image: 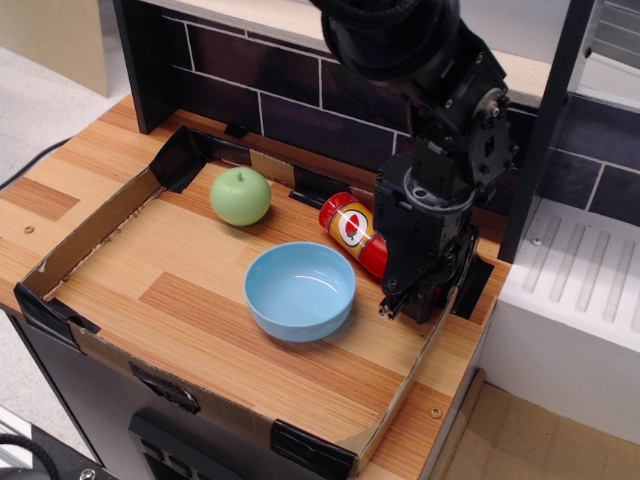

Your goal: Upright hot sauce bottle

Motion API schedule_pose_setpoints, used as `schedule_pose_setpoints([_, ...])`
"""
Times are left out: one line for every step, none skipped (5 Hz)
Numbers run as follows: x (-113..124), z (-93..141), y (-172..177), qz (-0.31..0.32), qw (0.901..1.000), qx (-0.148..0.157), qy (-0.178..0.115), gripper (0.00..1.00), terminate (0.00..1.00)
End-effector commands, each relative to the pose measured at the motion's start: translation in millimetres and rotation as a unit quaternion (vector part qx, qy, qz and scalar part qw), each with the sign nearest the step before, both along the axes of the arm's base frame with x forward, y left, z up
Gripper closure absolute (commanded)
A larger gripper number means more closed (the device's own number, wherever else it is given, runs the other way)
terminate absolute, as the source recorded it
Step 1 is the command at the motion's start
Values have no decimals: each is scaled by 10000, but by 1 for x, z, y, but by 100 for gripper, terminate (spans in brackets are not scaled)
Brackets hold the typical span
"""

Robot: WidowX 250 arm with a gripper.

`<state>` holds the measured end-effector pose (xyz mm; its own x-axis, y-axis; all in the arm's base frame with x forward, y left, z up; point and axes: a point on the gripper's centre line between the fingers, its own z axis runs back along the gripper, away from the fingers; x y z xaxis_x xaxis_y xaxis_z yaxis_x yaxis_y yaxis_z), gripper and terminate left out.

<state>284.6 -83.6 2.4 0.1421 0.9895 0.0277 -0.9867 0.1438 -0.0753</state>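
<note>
The hot sauce bottle (352, 231) lies on its side in the cardboard tray (95, 232), at the back right, just behind the blue bowl (300, 290). Its red base and its yellow label with the round emblem show. Its neck and cap end are hidden under my gripper (412, 302). The gripper points down over that end of the bottle, low, near the tray's right wall. Its dark fingers merge with the arm, so I cannot see how the jaws stand or whether they touch the bottle.
A green apple (240, 196) sits at the back left of the tray. A dark tiled wall (270, 95) stands behind the tray and a white ribbed rack (580, 290) to the right. A black post (540, 140) rises next to the arm.
</note>
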Motion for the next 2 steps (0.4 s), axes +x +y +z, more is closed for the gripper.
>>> schedule_pose_setpoints([8, 24, 3, -892, 9958, -221, -56, 100, 0])
schedule_pose_setpoints([2, 36, 4, -1265, 9916, -238, -95, 100, 0])
